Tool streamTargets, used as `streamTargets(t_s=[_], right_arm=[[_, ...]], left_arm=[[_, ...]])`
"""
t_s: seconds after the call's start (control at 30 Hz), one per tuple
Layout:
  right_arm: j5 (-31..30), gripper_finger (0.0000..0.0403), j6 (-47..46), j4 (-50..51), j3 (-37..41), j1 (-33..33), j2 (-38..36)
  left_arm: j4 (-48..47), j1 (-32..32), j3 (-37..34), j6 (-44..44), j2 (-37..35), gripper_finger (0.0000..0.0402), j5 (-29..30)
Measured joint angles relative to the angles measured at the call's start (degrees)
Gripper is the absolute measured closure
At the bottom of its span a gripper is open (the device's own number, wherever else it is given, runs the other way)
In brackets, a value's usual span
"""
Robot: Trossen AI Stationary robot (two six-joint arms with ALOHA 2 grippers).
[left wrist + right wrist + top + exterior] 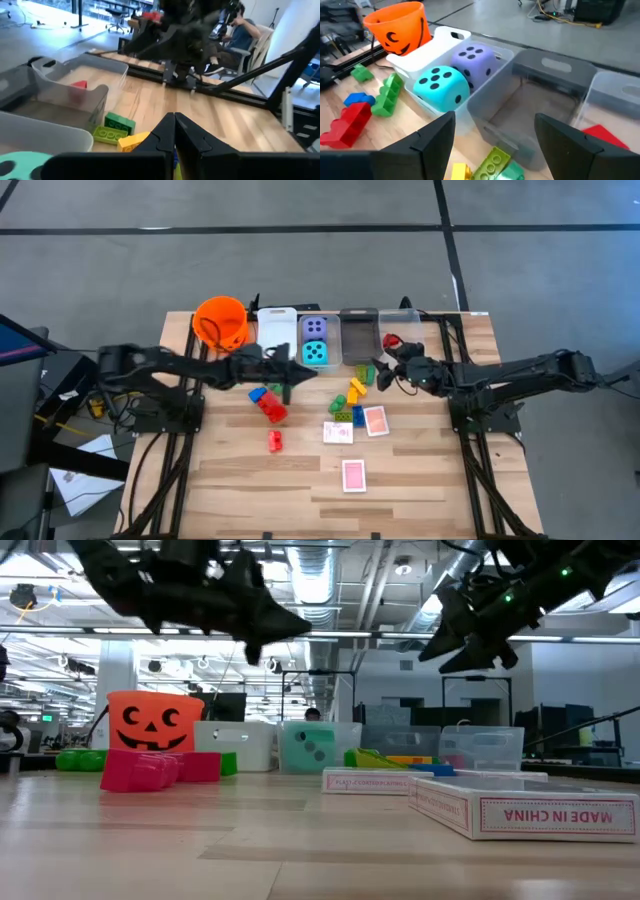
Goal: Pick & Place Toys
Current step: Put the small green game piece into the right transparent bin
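Observation:
My left gripper point(296, 375) is shut and hangs above the table in front of the bins, holding nothing; its closed fingertips point(174, 125) point over green point(114, 129) and yellow point(132, 141) bricks. My right gripper point(384, 370) is open and empty, above the green and yellow brick cluster point(352, 395); its fingers stand wide apart point(495, 135). The teal die point(444, 87) and the purple die point(474, 62) sit in a clear bin point(316, 340). A red brick point(391, 340) lies in the rightmost bin. Blue point(258, 394) and red point(272, 409) bricks and three pink cards point(375, 420) lie on the table.
An orange pumpkin bucket point(220, 322) stands at the far left of the bin row, beside a white bin point(277, 330); a grey bin point(358, 333) follows the dice bin. A small red brick point(274, 441) and a card point(354, 475) lie nearer the front edge. A person sits beyond the table point(245, 35).

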State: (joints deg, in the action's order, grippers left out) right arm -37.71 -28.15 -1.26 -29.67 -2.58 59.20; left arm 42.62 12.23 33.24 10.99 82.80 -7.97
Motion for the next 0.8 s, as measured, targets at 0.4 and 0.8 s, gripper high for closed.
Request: streamTargets(t_s=[0.4, 0.8], right_arm=[[9.8, 0.0138, -8.5, 7.9, -0.8, 1.9, 0.2], [12.3, 0.0138, -18.3, 12.2, -2.1, -3.1, 10.6]], left_arm=[[-0.9, 0.1, 8.9, -0.3, 11.7, 0.0402, 0.0], [-11.2, 0.5, 8.8, -1.9, -2.0, 0.0402, 1.0]])
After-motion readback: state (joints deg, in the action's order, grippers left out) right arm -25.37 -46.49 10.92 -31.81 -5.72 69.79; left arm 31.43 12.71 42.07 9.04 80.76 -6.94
